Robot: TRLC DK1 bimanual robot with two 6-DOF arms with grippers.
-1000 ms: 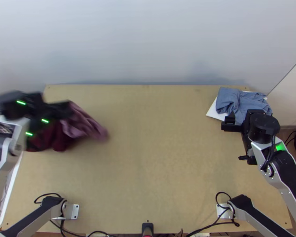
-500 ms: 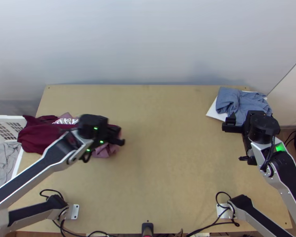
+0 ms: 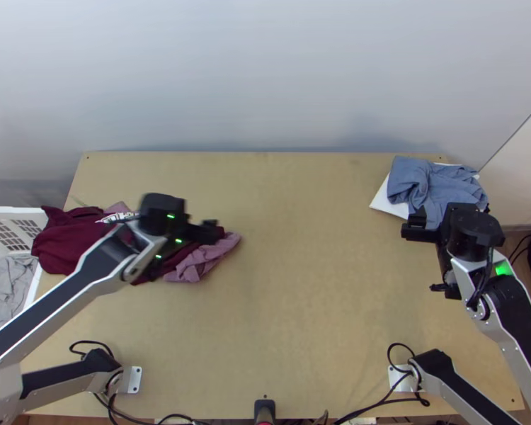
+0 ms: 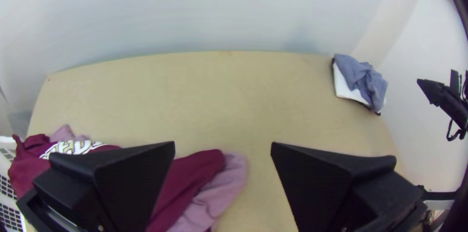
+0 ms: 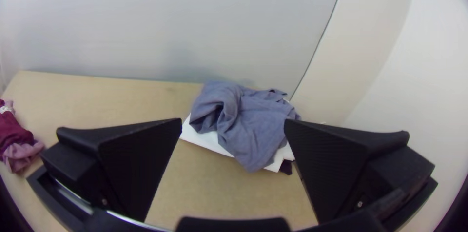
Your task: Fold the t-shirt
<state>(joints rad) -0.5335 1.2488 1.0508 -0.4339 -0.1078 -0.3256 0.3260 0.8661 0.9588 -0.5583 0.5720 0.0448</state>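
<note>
The maroon cloth, with white print, lies bunched at the left edge of the worktop, together with a pink cloth. Above this heap is the left claw; its fingers stand wide apart. The right claw is near the far right corner, also wide, and between its fingers I see no cloth held. By this corner, a blue cloth lies bunched on a white thing. At the left edge there is a white basket with grey cloth inside.

White lettering on maroon cloth, unreadable.
</note>
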